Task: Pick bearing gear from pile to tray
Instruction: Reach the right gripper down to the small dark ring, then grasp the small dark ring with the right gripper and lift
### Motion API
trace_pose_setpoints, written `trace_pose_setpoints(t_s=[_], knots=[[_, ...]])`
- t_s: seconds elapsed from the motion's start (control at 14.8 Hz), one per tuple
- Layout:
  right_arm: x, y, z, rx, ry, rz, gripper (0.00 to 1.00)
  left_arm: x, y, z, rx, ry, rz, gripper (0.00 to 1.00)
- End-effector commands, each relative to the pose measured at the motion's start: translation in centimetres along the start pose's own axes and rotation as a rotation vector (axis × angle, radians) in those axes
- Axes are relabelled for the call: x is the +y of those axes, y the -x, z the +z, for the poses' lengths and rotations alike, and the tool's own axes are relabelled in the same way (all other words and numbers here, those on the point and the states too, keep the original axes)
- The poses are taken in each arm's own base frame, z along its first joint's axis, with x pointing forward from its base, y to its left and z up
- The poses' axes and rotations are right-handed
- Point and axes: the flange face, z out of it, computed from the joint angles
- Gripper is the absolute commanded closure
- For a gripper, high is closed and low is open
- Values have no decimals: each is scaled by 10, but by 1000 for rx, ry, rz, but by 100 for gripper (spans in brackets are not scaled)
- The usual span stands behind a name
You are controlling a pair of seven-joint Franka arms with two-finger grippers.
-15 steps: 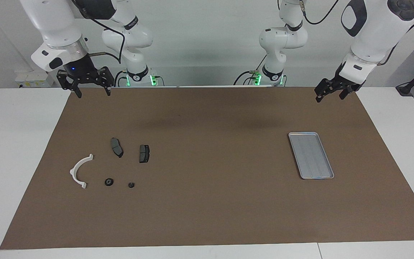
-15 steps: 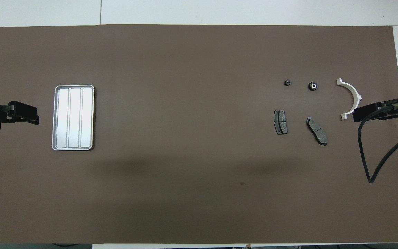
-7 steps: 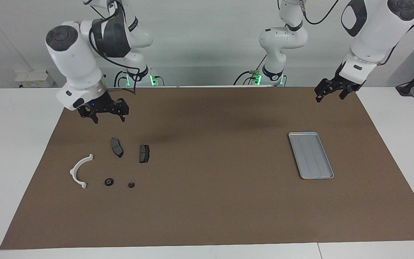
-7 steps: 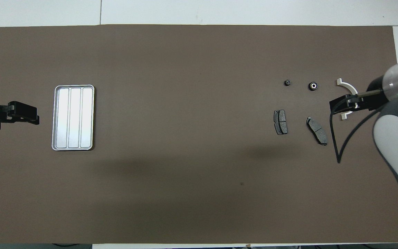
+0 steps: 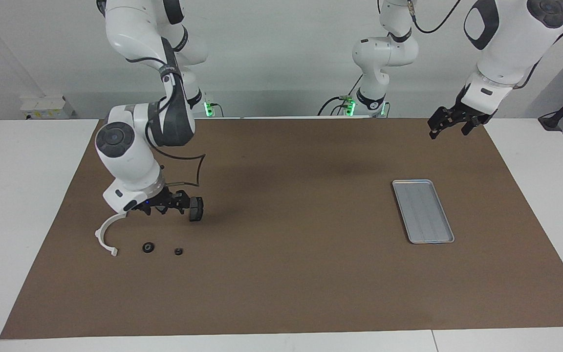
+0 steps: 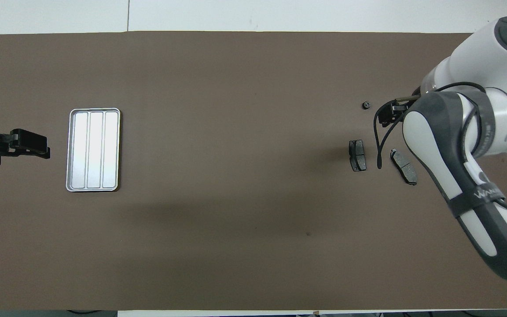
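Bearing gear (image 5: pixel 148 247), the larger of two small black rings, lies on the brown mat (image 5: pixel 286 274) beside the white half-ring bracket (image 5: pixel 107 233), with the smaller ring (image 5: pixel 178 252) just beside it. It looks light, rigid and smooth, so a pinch across its outer rim seems safest, though it may skid. Open-jawed, the right gripper (image 5: pixel 162 207) hangs low over the pile. Well apart, the left gripper (image 5: pixel 450 124) waits with jaws spread near the tray (image 5: pixel 423 211).

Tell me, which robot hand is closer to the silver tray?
Left. The left gripper hangs over the mat by the tray; the right gripper is over the small parts at the right arm's end.
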Motion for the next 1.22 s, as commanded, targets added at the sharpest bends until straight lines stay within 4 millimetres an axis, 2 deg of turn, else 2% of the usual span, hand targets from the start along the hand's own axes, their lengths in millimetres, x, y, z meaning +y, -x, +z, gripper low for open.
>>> trace_pose_setpoints(t_s=[0.0,0.14,0.34,0.68,0.88,1.15], knots=[[-7,-35,37,17,65,-5,0,-1,3,-2,1,10,0,0],[-9,-52,58,39,94,26,0,0,3,-2,1,10,1,0],[-13,-60,74,78,90,52,0,0,3,-2,1,10,1,0],[-11,-67,82,110,34,134,0,0,3,-2,1,10,1,0],[-18,-67,89,89,-53,187,1,0,3,-2,1,10,1,0],[-16,-66,93,111,-40,181,5,-1,3,-2,1,10,0,0]])
